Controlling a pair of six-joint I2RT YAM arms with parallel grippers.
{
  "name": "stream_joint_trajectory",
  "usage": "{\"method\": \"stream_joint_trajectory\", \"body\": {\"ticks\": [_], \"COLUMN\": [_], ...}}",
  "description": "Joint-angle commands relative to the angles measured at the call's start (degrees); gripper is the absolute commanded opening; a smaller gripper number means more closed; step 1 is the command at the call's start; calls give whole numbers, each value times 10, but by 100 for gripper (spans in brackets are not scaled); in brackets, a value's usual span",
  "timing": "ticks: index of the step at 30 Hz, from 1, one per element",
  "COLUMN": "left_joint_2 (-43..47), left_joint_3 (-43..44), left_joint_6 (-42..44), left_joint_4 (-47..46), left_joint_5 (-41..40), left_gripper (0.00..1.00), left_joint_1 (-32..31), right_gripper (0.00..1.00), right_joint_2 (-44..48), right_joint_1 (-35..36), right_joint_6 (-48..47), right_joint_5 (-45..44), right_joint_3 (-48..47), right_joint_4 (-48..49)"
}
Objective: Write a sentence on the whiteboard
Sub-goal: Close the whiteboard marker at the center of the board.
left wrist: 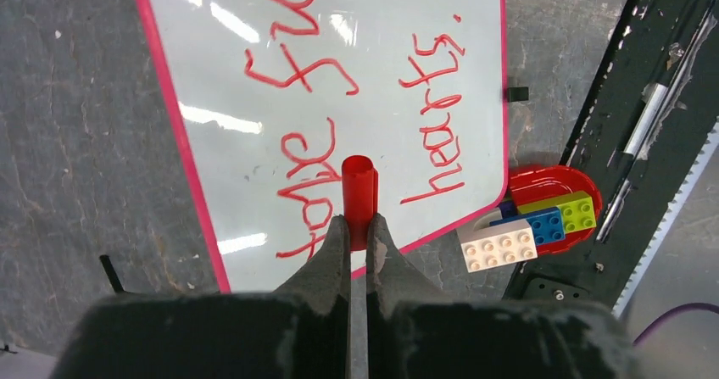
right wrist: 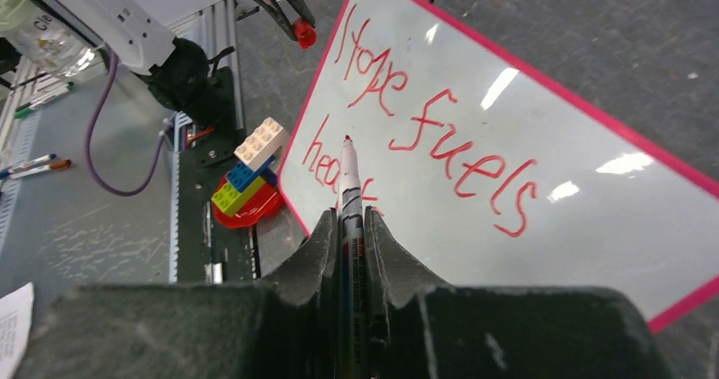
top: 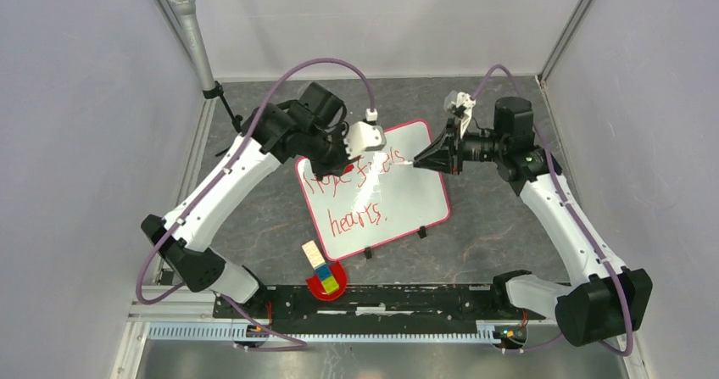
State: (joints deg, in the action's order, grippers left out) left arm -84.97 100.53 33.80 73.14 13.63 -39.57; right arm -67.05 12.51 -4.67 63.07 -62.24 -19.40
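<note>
Sentence apparently complete, right gripper (right wrist: 346,220) at two o'clock of whiteboard (top: 407,205) clamped marker (right wrist: 349,180), left gripper (left wrist: 358,226) pinched red cap (left wrist: 359,184); recapping seemed due.

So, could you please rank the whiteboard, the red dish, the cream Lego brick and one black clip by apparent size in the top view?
Largest to smallest:
1. whiteboard, by far
2. red dish, partly covered by bricks
3. cream Lego brick, much smaller than the dish
4. black clip
</note>
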Motion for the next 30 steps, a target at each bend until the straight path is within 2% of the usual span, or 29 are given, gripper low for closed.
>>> {"method": "stream_joint_trajectory", "body": {"ticks": [1, 7, 13, 30], "left_joint_2": [1, -5, -2, -4], "left_joint_3": [2, -21, -41, -46], "left_joint_6": [15, 36, 44, 55], "left_joint_4": [-34, -65, -76, -74], "left_joint_5": [-25, -52, -71, -79], "left_gripper": [2, 2, 2, 2], "left_joint_1": [-38, -86, -114, -144], "right_gripper": [0, 0, 0, 0], "right_joint_2": [17, 30, 43, 37], "right_joint_1": [19, 42, 55, 82], "right_joint_6": [26, 74, 153, 150], "right_joint_5": [25, 19, 17, -16], "right_joint_3": [37, 73, 103, 97], "right_joint_4": [20, 54, 136, 139]}}
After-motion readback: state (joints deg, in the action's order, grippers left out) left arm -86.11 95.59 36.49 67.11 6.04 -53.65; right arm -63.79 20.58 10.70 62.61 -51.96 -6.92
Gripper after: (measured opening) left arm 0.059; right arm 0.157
